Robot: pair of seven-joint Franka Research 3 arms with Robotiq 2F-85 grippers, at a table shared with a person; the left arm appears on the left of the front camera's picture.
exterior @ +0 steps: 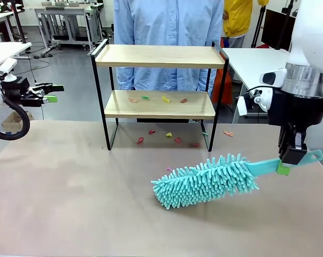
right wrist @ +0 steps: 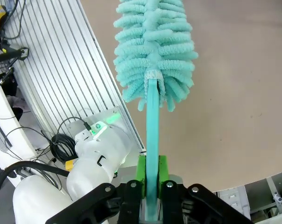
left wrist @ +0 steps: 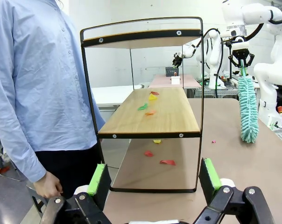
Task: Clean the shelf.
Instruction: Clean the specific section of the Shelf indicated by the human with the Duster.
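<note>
R pincer [exterior: 285, 165] clamps duster [exterior: 204, 182] handle; head points 8 o'clock, shelf [exterior: 160, 56] at 10; L pincer [exterior: 52, 92] wide, farther.

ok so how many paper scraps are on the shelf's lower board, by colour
orange scrap: 1
green scrap: 1
yellow scrap: 1
red scrap: 1
total on the lower board of the shelf: 4
</note>
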